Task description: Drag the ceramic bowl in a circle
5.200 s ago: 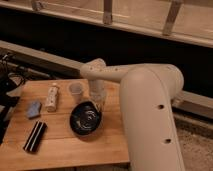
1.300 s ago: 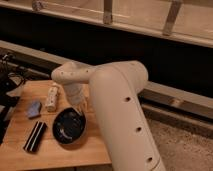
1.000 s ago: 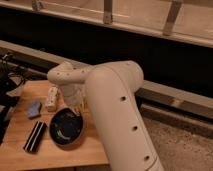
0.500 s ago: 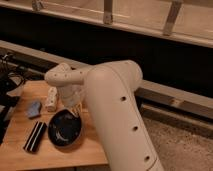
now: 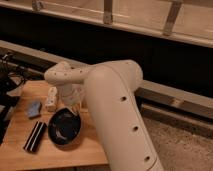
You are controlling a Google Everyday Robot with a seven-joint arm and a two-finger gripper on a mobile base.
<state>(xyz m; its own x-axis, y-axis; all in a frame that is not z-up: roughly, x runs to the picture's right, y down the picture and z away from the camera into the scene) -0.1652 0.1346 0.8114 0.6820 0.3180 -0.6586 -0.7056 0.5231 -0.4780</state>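
The ceramic bowl (image 5: 64, 127), wide, shallow and glossy black, hangs from the gripper over the middle of the wooden table (image 5: 20, 152). My white arm reaches over the table from the right. The gripper (image 5: 74, 106) hangs down from the wrist at the bowl's far right rim and holds it. The arm hides the table's right part.
A white bottle (image 5: 51, 98) lies behind the bowl. A blue cloth-like thing (image 5: 34, 108) lies left of it. A black flat bar (image 5: 35, 136) lies left of the bowl. Dark cables (image 5: 7, 80) sit off the table's left edge. A dark ledge runs behind the table.
Over the frames the bowl has moved left and toward the table's front, with the gripper at its rim. The arm has swung left with it.
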